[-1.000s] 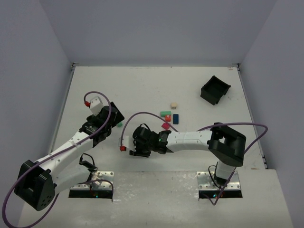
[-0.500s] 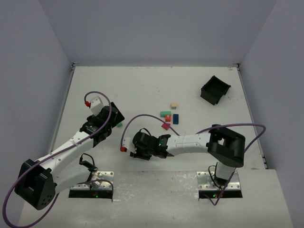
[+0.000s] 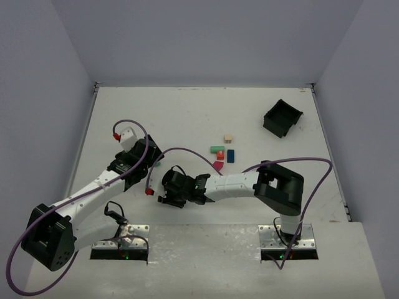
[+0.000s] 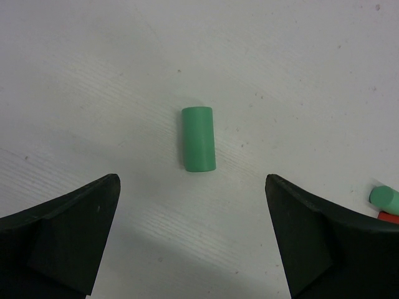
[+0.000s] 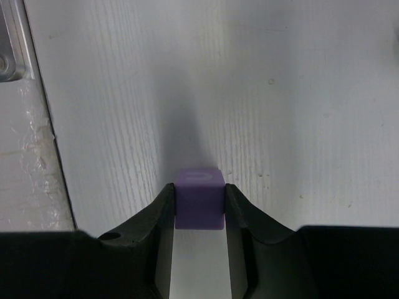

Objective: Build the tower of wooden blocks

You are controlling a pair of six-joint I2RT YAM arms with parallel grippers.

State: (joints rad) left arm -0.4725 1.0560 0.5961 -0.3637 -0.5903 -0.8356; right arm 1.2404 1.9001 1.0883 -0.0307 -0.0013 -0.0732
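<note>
My right fingers (image 5: 163, 215) are clamping the purple block (image 5: 199, 198) by its flat sides; I'm judging it light, stiff, slippery; left fingers (image 4: 68, 230) are hanging apart.

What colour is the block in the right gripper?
The block is purple, clearest in the right wrist view.

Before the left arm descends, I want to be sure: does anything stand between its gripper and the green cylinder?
Nothing visible does. The green cylinder lies alone on the table, just ahead of the open left gripper; the other blocks sit at the right edge.
</note>
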